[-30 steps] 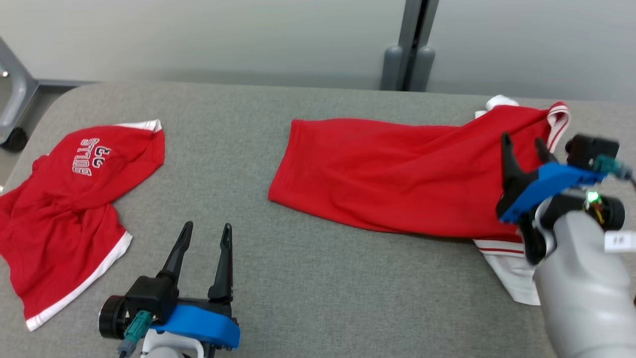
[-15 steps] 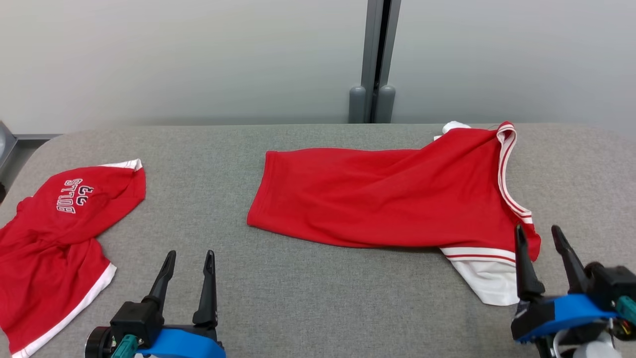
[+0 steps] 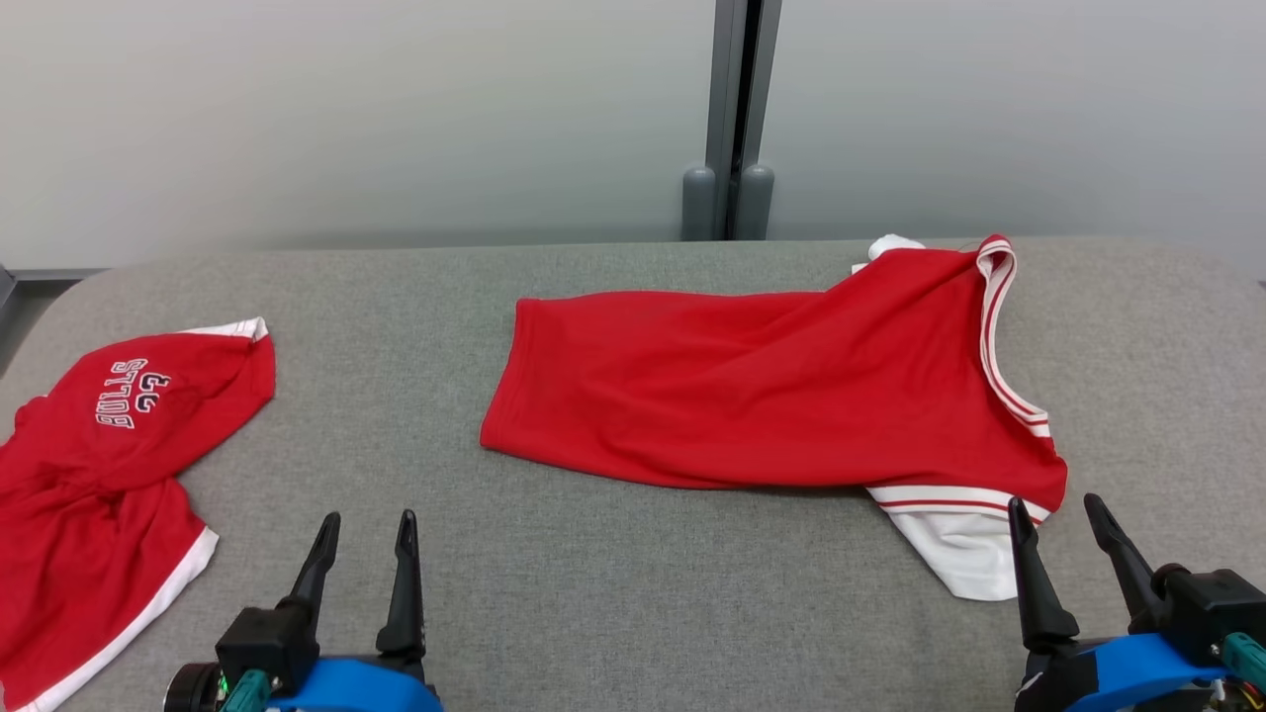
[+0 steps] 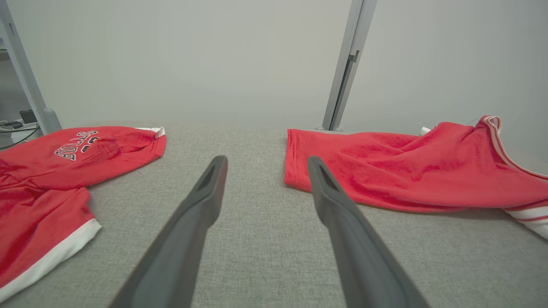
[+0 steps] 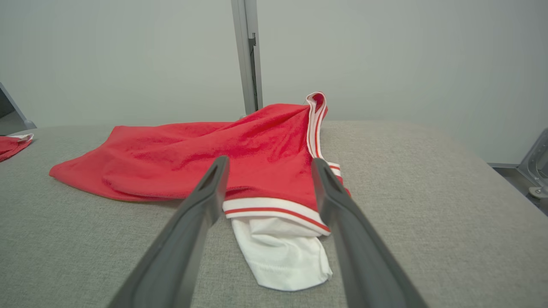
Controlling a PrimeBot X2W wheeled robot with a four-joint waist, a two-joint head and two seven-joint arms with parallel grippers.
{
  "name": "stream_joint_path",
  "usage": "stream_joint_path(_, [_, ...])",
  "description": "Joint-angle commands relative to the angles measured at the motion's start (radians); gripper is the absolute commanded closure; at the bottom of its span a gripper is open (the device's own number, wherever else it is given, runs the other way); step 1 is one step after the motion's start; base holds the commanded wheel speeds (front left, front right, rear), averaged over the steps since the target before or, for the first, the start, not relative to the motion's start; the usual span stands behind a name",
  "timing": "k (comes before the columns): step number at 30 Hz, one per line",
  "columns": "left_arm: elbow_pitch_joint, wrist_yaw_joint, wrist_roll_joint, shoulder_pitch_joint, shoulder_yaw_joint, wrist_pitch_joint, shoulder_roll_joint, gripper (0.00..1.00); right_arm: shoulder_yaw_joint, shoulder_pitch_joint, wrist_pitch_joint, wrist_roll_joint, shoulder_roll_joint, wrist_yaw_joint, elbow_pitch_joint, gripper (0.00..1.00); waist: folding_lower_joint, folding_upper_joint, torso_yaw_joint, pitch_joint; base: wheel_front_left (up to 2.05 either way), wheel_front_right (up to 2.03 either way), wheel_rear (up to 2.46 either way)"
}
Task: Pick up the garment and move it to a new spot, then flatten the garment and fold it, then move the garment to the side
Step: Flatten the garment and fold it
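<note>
Two red garments lie on the grey worktop (image 3: 613,603). The garment (image 3: 752,396) of the task is spread from the middle of the worktop toward its far right corner. Its plain hem end points toward the left edge, and its end trimmed in white and red stripes faces the right edge. It is not flat: the trimmed end is bunched and rises in a ridge near the far edge, and long creases run along the cloth. A white flap (image 3: 954,554) sticks out from under the striped band on the side toward the near edge.

The right claw (image 3: 1053,501) is at the near right corner with its fingers spread wide and nothing between them. In the right wrist view the right claw (image 5: 269,159) points at the striped band, and the white flap (image 5: 282,256) shows in the gap between the two fingers. Whether either finger touches the cloth cannot be told.

The left claw (image 3: 368,516) is by the near edge, left of the middle, also spread wide and empty. In the left wrist view the left claw (image 4: 266,159) points across bare worktop between the two garments, apart from both.

The lettered garment (image 3: 89,465), red with a white border and white lettering, lies crumpled at the left edge, well apart from the first. A grey post (image 3: 732,119) stands against the pale wall behind the far edge.
</note>
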Motion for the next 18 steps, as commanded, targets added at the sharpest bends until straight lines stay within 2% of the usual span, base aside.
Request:
stream_joint_path(1, [0.003,0.004,-0.003,-0.023,0.003,-0.002,0.000,0.00,0.000,0.006,0.002,0.004,0.000,0.000,-0.004,0.00,0.0000,0.0002,0.002,0.005,0.00,0.00,0.00])
stream_joint_path(7, [0.080,-0.019,0.009,-0.156,-0.027,0.042,-0.003,0.00,0.026,-0.030,0.003,0.021,0.000,0.000,-0.013,0.00,0.0000,0.0002,-0.010,0.061,0.00,0.00,0.00])
stream_joint_path(12, [0.221,-0.042,0.013,-0.305,-0.057,0.105,-0.015,0.00,0.051,-0.060,0.006,0.028,0.000,0.000,-0.010,0.00,0.0000,0.0002,-0.049,0.114,0.00,0.00,0.00])
stream_joint_path(18, [0.385,-0.033,0.017,-0.442,-0.065,0.166,-0.019,0.00,0.083,-0.087,-0.003,0.043,0.000,0.000,-0.001,0.00,0.0000,0.0002,-0.102,0.165,0.00,0.00,0.00])
